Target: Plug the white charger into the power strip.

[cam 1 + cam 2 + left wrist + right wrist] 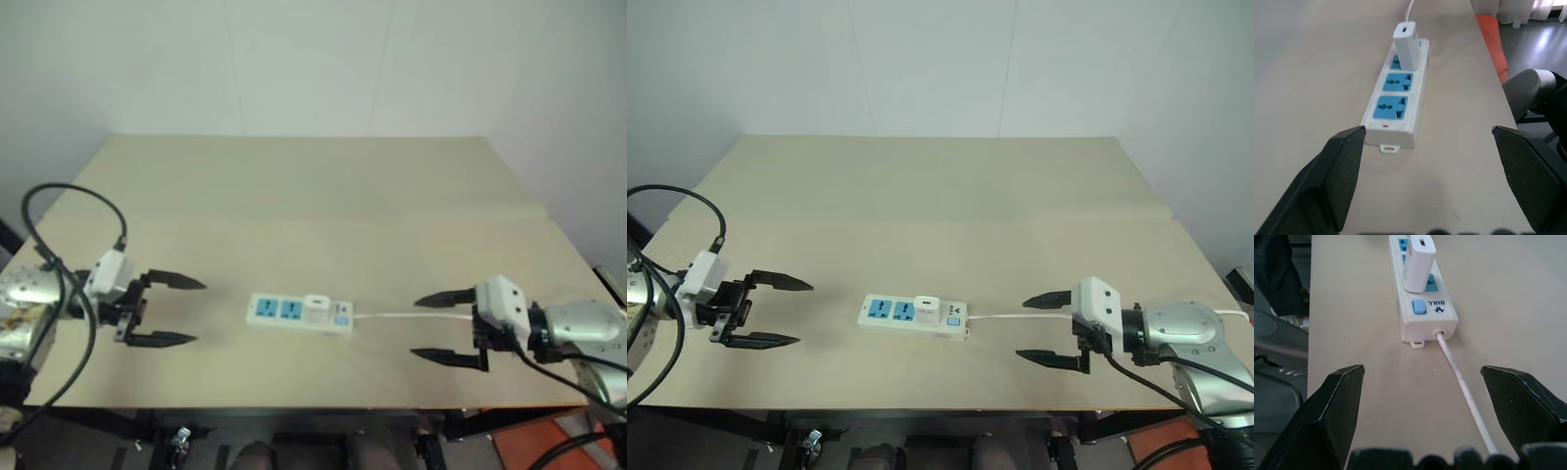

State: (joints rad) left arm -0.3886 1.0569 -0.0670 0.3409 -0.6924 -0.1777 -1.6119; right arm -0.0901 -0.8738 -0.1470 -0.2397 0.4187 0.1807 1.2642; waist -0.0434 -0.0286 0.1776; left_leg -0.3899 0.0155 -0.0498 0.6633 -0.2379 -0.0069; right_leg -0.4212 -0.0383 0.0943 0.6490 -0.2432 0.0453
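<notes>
On the tan table (294,186), near its front edge, the power strip (284,311) lies flat with the white charger (315,305) standing upright in the socket nearest the switch end, where the thin cord (411,315) leaves toward the robot's right. The other two blue sockets are bare. By the look of it, the plugging is done.

The left gripper (168,310) hovers well to the left of the strip, fingers spread wide and holding nothing. The right gripper (446,326) hangs well to the right, also spread and empty, with the cord running between its fingers in the right wrist view.

The risks from here are small. The cord lies under the right gripper, so a low sweep of that arm could snag it and drag the strip along the table, perhaps toward the front edge. The charger may not be pressed fully home; from these angles I cannot tell whether a gap remains at its base, and a bump could tip it loose.

As for writing, the strip carries a short printed word with a small mark beside the blue switch (1419,308); it reads something like "BULL" upside down, though I am not sure. The charger's face shows no lettering I can read.
</notes>
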